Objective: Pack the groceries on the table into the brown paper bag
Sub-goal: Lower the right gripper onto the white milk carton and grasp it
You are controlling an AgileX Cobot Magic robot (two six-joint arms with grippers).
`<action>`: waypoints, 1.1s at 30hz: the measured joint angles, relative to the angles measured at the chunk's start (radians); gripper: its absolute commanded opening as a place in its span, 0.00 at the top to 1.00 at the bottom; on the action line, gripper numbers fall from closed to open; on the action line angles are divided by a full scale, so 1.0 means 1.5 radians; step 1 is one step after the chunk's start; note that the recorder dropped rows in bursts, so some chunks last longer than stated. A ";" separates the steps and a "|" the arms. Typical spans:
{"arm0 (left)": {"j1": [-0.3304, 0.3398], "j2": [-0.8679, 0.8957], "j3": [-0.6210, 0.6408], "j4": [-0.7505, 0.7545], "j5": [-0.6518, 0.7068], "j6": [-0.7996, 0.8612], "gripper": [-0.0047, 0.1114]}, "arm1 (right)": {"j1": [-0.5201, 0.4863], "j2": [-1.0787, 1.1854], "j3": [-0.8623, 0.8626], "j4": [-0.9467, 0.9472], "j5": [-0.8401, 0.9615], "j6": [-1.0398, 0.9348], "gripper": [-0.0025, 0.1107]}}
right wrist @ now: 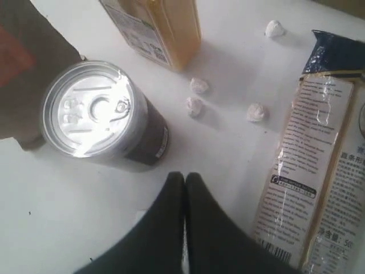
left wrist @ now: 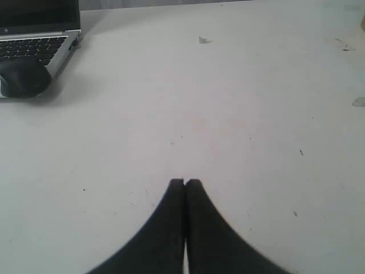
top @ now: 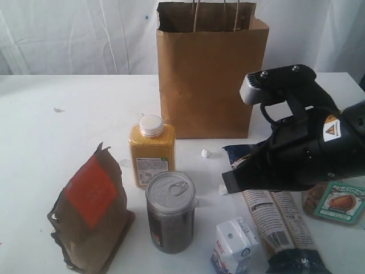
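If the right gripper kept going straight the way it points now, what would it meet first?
Probably bare table between the silver pull-tab can and the long pasta packet; the shut right gripper points into that gap, though depth is unclear.

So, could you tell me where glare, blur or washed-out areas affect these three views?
Right wrist view: bright glare on the silver pull-tab can lid; the right gripper is dark and soft. Left wrist view: evenly lit table, left gripper a featureless silhouette. Exterior view: white backdrop overexposed, brown paper bag sharp.

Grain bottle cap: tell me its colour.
White; the bottle's cap shows best in the exterior view, above the yellow grains.
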 measured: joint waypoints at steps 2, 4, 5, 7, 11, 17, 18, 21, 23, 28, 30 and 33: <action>0.000 0.000 0.000 0.000 0.000 0.000 0.96 | 0.000 0.003 0.000 0.000 -0.005 0.002 0.80; 0.000 0.000 0.000 0.000 0.000 0.000 0.96 | 0.000 0.007 0.000 0.000 -0.018 -0.001 0.61; 0.000 0.000 0.000 0.000 0.000 0.000 0.96 | 0.000 0.010 0.000 0.000 -0.029 -0.005 0.53; 0.000 0.000 0.000 0.000 0.000 0.000 0.96 | 0.000 0.019 0.000 0.000 -0.047 -0.013 0.40; 0.000 0.000 0.000 0.000 0.000 0.000 0.96 | 0.000 0.075 0.000 0.019 0.020 -0.028 0.43; 0.000 0.000 0.000 0.000 0.000 0.000 0.96 | 0.003 0.151 0.000 0.060 0.050 -0.062 0.44; 0.000 0.000 0.000 0.000 0.000 0.000 0.96 | 0.003 0.153 0.000 0.070 0.049 -0.071 0.44; 0.000 0.000 0.000 0.000 0.000 0.000 0.96 | 0.003 0.157 0.000 0.105 0.042 -0.099 0.44; 0.000 0.000 0.000 0.000 0.000 0.000 0.96 | 0.003 0.159 0.000 0.119 0.041 -0.112 0.44; 0.000 0.000 0.000 0.000 0.000 0.000 0.96 | 0.003 0.167 0.002 0.124 0.040 -0.122 0.44; 0.000 0.000 0.000 0.000 0.000 0.000 0.96 | 0.003 0.175 0.007 0.124 0.038 -0.122 0.44; 0.000 0.000 0.000 0.000 0.000 0.000 0.96 | 0.003 0.188 0.015 0.124 0.038 -0.122 0.44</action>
